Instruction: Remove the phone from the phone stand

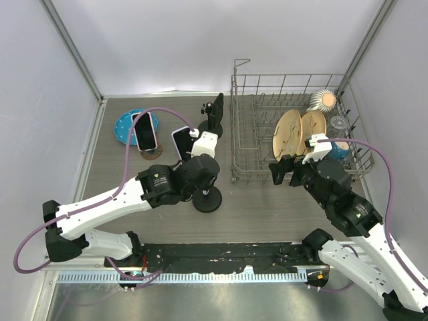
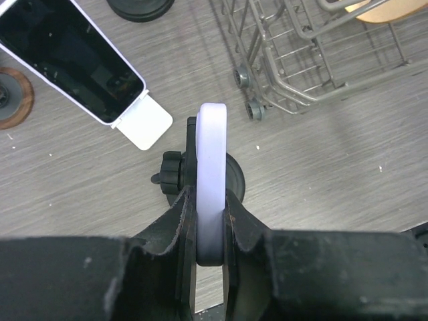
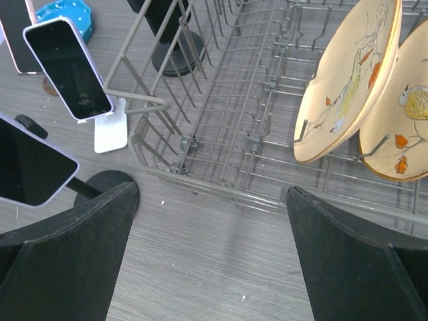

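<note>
Phone (image 2: pixel 212 144) stands edge-on, pinched in the narrowly set left gripper (image 2: pixel 210 207), directly above the black stand (image 2: pixel 235 179). Pulling straight up, without twisting, should spare the stand from tipping. The right gripper (image 3: pixel 212 200) hangs wide open and empty by the dish rack (image 3: pixel 137 97).
</note>
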`<action>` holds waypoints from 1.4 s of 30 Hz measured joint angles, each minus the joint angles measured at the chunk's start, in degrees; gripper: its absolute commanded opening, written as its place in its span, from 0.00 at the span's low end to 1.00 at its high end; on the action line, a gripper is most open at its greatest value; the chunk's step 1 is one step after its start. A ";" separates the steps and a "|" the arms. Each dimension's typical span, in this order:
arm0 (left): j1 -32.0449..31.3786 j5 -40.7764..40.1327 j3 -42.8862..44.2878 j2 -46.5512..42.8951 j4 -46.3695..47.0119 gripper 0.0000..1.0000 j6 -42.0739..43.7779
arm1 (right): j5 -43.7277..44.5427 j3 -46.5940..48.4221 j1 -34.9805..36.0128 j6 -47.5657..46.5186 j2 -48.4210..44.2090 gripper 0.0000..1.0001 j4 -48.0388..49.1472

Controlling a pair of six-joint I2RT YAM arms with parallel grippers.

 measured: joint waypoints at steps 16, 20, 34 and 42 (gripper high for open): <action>-0.11 -4.57 -1.62 0.07 0.11 0.01 -3.10 | -4.87 -3.02 0.00 1.46 -1.46 0.99 3.91; -0.09 -5.09 -1.66 0.63 0.42 0.23 -3.02 | -6.38 -3.76 0.00 1.84 -0.70 0.99 5.38; 2.01 -2.78 -1.66 -5.09 3.85 0.91 -0.63 | -17.40 2.67 0.02 2.32 13.18 1.00 7.26; 21.11 3.30 -4.15 -19.65 5.55 0.95 5.33 | -19.76 8.22 7.50 2.23 22.84 1.00 8.52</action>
